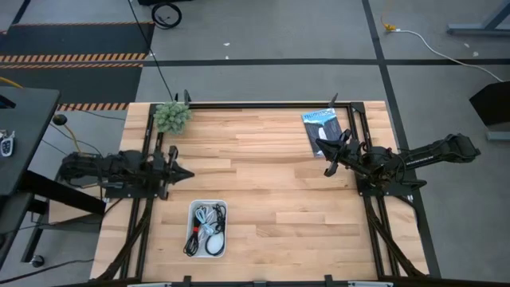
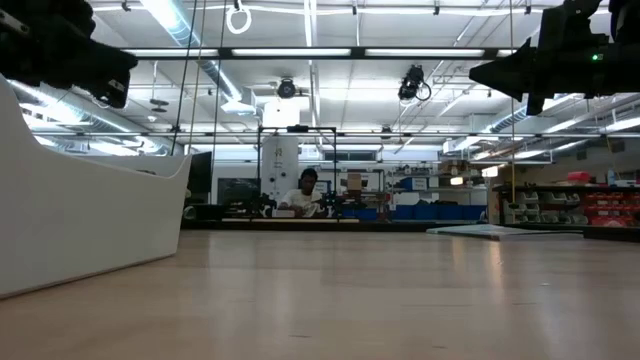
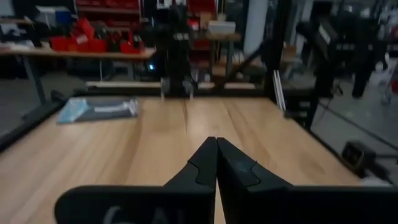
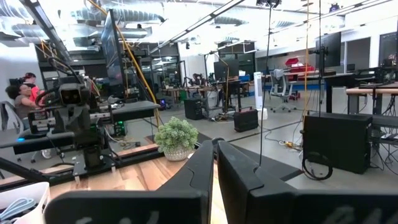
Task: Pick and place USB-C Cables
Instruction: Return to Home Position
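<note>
Dark fingers pressed together and holding nothing, the left gripper hangs over the left side of the wooden table, pointing toward the middle. The right gripper, likewise closed and empty, hovers by the right side with its tip angled inward, near the packet that lies flat toward the far right corner. The low view shows both arms lifted well clear of the wood.

All four cables lie coiled inside the white bin, which sits at the table's near edge, closer to the left arm. A white-grey one is at the bin's far end and a light blue-grey one in the middle. A black one with a red band lies along the left wall, and a black loop along the right wall.

A small plant stands at the far left corner. Beyond the table, a person sits at a workshop bench.
</note>
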Controlling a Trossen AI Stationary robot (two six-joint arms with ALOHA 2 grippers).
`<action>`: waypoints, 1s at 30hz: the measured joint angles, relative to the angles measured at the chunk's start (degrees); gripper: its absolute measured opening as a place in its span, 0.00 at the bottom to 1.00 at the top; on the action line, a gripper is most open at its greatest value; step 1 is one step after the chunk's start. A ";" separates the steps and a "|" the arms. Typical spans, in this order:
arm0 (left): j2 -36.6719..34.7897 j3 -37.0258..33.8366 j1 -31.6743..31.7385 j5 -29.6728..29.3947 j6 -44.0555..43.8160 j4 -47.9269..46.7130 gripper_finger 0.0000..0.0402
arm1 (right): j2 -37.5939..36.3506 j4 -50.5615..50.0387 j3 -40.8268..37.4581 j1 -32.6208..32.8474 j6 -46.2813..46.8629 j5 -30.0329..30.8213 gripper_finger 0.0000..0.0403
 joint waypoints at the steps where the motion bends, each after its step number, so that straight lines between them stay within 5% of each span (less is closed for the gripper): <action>1: 0.00 0.00 -0.30 0.02 0.19 -1.11 0.03 | 0.00 0.00 0.00 0.00 0.00 0.00 0.07; 6: 0.03 -0.03 -1.55 0.02 1.98 -5.39 0.04 | 0.00 0.00 0.00 0.00 0.01 0.00 0.07; 18: 2.56 -6.51 -3.88 1.67 7.86 7.70 0.05 | 0.00 -0.02 0.00 0.00 0.04 0.00 0.07; 30: 4.22 -6.64 -3.86 1.64 -8.42 8.10 0.05 | 0.00 -0.09 0.00 0.00 0.02 -0.02 0.07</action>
